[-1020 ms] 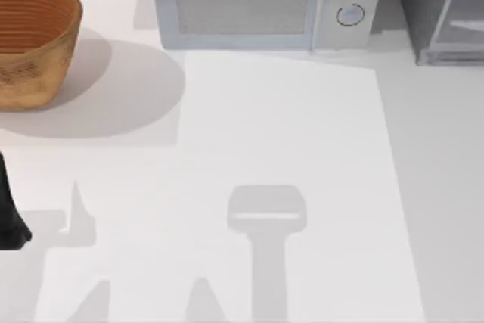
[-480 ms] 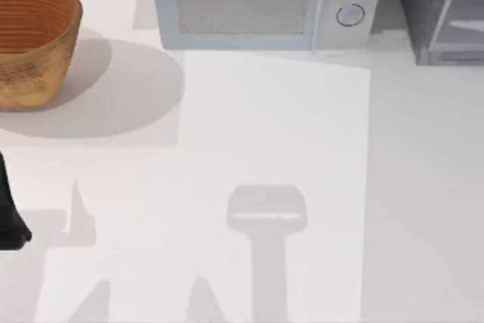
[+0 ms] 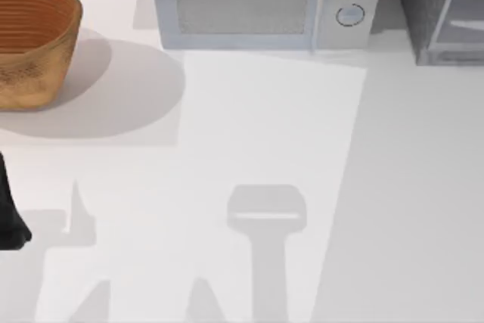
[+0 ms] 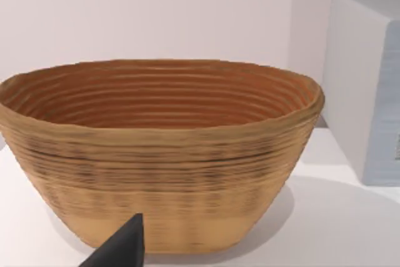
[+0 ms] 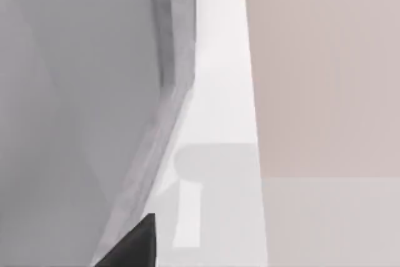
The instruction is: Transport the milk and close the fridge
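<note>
The milk is out of view. The fridge (image 3: pixel 431 5) stands at the table's far right corner, with a speckled dark-grey side and a lighter glassy door panel (image 3: pixel 463 29). In the right wrist view its grey panel (image 5: pixel 81 92) is very close, and a dark part of my right gripper (image 5: pixel 134 247) sits beside its lower edge. My left arm (image 3: pixel 9 213) rests at the table's left edge. A dark part of my left gripper (image 4: pixel 122 251) faces the basket from close by.
A woven brown basket (image 3: pixel 30 39) stands at the far left, its inside (image 4: pixel 156 95) bare. A pale microwave (image 3: pixel 257 1) with two round knobs sits at the back middle. Shadows cross the white tabletop (image 3: pixel 265 126).
The right edge of the bright patch on the table has swept to the left. Neither the left arm, the basket nor the microwave has moved.
</note>
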Controlling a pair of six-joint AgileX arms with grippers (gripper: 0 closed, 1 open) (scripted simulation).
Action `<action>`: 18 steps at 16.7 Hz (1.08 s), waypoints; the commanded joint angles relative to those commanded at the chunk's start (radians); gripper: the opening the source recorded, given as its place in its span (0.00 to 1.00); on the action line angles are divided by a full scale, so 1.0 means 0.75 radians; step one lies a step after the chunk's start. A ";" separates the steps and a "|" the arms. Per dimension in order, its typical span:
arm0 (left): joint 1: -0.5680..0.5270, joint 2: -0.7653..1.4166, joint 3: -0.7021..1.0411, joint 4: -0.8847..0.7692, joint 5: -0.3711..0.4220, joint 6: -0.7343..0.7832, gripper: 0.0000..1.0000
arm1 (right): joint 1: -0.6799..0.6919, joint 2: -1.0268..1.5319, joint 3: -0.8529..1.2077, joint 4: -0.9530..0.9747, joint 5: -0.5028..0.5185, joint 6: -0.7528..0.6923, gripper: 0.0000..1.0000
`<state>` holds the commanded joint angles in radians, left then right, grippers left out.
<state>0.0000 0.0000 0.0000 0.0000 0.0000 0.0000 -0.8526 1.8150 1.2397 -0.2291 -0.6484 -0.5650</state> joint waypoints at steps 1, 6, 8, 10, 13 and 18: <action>0.000 0.000 0.000 0.000 0.000 0.000 1.00 | 0.055 -0.015 -0.022 0.029 0.051 0.042 1.00; 0.000 0.000 0.000 0.000 0.000 0.000 1.00 | 0.485 -0.102 -0.122 0.170 0.325 0.260 1.00; 0.000 0.000 0.000 0.000 0.000 0.000 1.00 | 0.698 -0.137 -0.160 0.225 0.450 0.371 1.00; 0.000 0.000 0.000 0.000 0.000 0.000 1.00 | 0.872 -0.172 -0.211 0.283 0.579 0.496 1.00; 0.000 0.000 0.000 0.000 0.000 0.000 1.00 | 1.032 -0.226 -0.307 0.366 0.745 0.672 1.00; 0.000 0.000 0.000 0.000 0.000 0.000 1.00 | 1.093 -0.253 -0.363 0.407 0.818 0.748 1.00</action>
<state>0.0000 0.0000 0.0000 0.0000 0.0000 0.0000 -0.0327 1.6251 0.9675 0.0764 -0.0352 -0.0037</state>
